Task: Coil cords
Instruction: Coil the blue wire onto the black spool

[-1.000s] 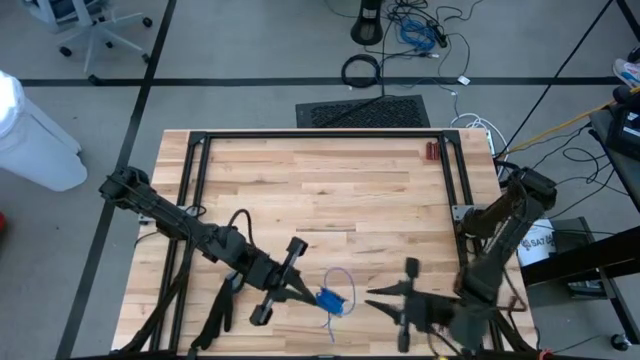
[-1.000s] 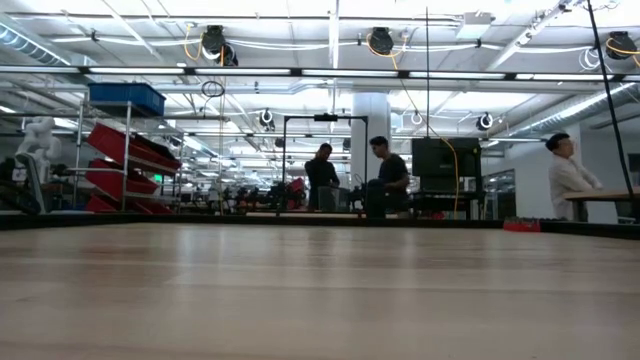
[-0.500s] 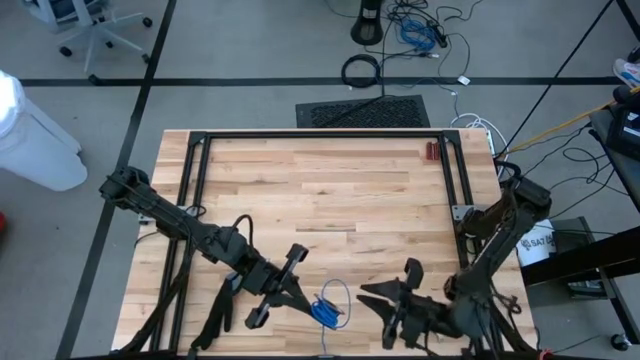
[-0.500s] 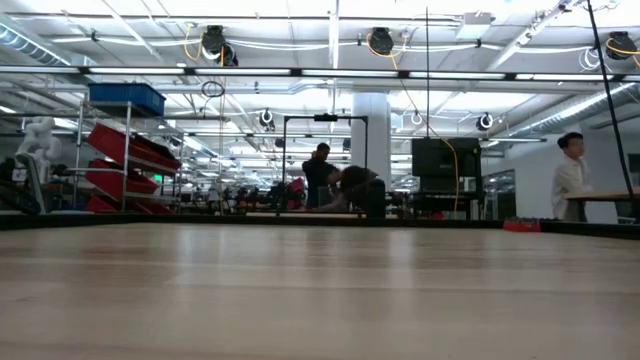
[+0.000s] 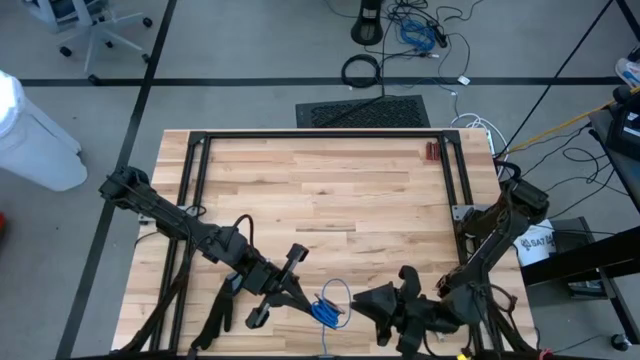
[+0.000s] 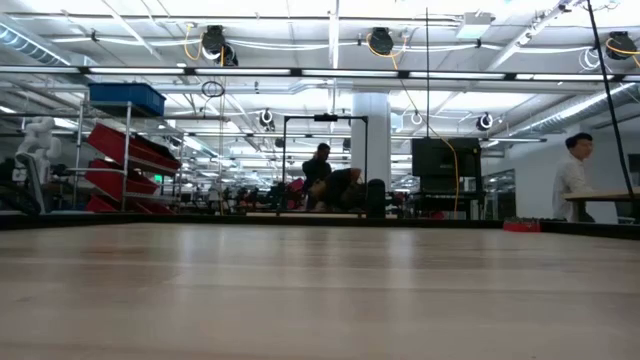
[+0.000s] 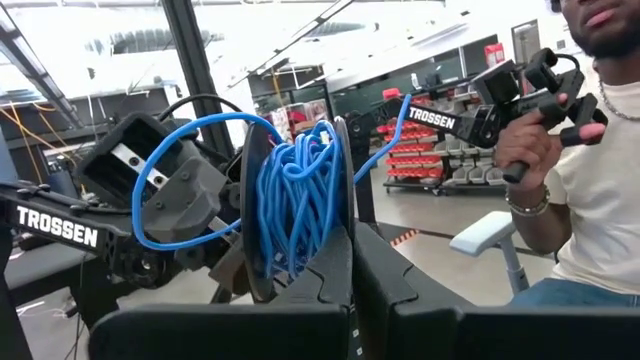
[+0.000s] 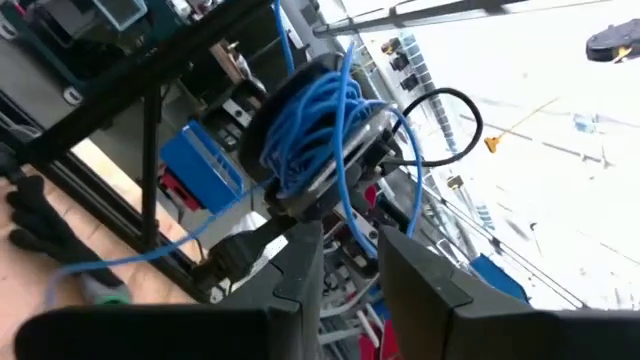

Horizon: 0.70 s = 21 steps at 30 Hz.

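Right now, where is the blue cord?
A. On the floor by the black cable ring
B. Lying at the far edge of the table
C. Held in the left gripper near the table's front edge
C: the left gripper is shut on the blue cord, near the table's front edge.

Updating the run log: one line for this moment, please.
left gripper: shut on blue cord | right gripper: open, beside cord, apart | cord: wound on a spool, loop sticking out

Bare wooden tabletop (image 6: 320, 300); people (image 6: 335, 188) in workshop behind; red bins (image 6: 135, 150) left.
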### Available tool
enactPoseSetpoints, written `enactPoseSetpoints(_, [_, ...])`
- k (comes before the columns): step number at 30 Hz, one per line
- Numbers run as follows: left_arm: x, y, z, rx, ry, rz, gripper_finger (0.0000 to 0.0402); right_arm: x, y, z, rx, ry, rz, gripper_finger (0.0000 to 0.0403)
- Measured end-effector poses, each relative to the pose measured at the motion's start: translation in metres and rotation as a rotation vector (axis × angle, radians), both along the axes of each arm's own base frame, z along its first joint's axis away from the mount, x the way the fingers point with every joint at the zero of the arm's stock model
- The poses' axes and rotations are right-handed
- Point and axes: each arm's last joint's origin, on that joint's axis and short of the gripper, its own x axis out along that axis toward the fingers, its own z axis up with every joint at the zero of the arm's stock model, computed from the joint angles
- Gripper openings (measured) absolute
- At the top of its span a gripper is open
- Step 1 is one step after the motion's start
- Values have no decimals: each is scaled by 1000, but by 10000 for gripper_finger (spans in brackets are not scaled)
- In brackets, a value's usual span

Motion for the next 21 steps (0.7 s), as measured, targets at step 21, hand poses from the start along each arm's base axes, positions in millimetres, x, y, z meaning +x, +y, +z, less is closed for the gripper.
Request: enactPoseSetpoints(21, [0,0,0,-2,-5,1,0,23,-16,-7,108,9,81,2])
